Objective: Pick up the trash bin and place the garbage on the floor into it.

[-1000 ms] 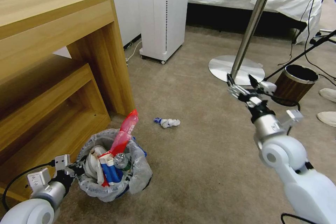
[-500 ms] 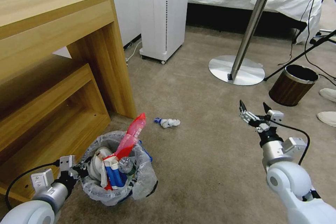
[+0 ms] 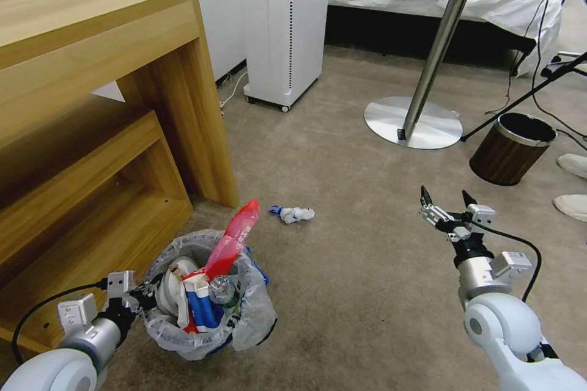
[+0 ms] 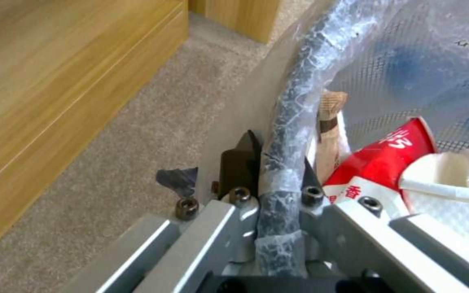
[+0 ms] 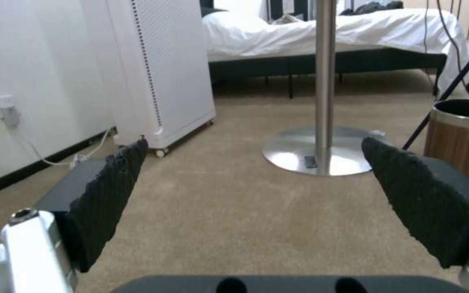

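Translucent white plastic lines the trash bin [image 3: 208,293], and everything here reads best from that bin. It sits close beside the low shelf of the wooden desk [image 3: 104,134], and the left gripper [image 3: 137,293] is at its near rim on the desk side. In the left wrist view the jaws are pressed together on the bagged rim [image 4: 286,134], one finger outside the wall and one inside.

Much of the job looks done. Packed in the bin are a red-white paper carton [image 4: 392,162], a tall red wrapper [image 3: 231,238] sticking up above the rim, a clear bottle [image 3: 221,291] and a blue-white packet [image 3: 199,308].

What is left, as far as I can see: a crumpled blue-white wrapper [image 3: 292,214] lies on the carpet a little beyond the bin, away from the desk, touching nothing. Two white slippers [image 3: 573,186] lie far off, past the brown wood-grain bin [image 3: 512,148].

The right gripper [image 3: 448,211] hangs above bare carpet well to the far side of the bin from the desk, its black pads [image 5: 110,199] spread wide and holding nothing.
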`<state>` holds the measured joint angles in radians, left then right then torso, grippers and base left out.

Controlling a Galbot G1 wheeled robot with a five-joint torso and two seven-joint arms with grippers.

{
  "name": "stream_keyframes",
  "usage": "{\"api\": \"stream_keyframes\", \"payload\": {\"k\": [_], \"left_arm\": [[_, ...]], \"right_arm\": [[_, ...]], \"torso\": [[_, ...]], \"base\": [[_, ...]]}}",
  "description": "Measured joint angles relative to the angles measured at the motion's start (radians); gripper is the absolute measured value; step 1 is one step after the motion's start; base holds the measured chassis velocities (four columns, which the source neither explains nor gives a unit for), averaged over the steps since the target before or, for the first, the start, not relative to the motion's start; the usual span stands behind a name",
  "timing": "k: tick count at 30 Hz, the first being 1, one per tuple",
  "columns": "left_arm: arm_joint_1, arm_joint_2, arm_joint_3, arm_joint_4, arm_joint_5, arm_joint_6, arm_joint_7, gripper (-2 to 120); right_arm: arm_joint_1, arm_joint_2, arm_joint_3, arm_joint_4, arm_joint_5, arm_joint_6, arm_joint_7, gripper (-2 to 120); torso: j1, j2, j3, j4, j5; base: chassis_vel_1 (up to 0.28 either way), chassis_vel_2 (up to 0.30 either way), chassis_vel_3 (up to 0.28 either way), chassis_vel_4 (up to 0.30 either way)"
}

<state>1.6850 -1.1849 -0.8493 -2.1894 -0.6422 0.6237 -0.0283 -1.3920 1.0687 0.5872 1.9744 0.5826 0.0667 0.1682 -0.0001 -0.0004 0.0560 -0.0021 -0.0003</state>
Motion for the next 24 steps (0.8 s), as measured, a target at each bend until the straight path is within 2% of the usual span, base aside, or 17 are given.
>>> {"api": "stream_keyframes", "payload": {"k": [8, 24], "left_arm": [[-0.033, -0.002, -0.011, 0.056, -0.007, 0.001, -0.004, 0], [-0.035, 0.004, -0.034, 0.070, -0.027, 0.004, -0.017, 0]], "right_arm": [[-0.014, 0.005, 0.012, -0.011, -0.018, 0.064, -0.034, 100], [-0.019, 0.015, 0.006, -0.010, -0.035, 0.061, -0.050, 100]], "torso": [[0.000, 0.000, 0.000, 0.0000, -0.0001], [0.000, 0.000, 0.000, 0.0000, 0.0000]], "base": [[0.000, 0.000, 0.000, 0.000], [0.000, 0.000, 0.000, 0.000]]}}
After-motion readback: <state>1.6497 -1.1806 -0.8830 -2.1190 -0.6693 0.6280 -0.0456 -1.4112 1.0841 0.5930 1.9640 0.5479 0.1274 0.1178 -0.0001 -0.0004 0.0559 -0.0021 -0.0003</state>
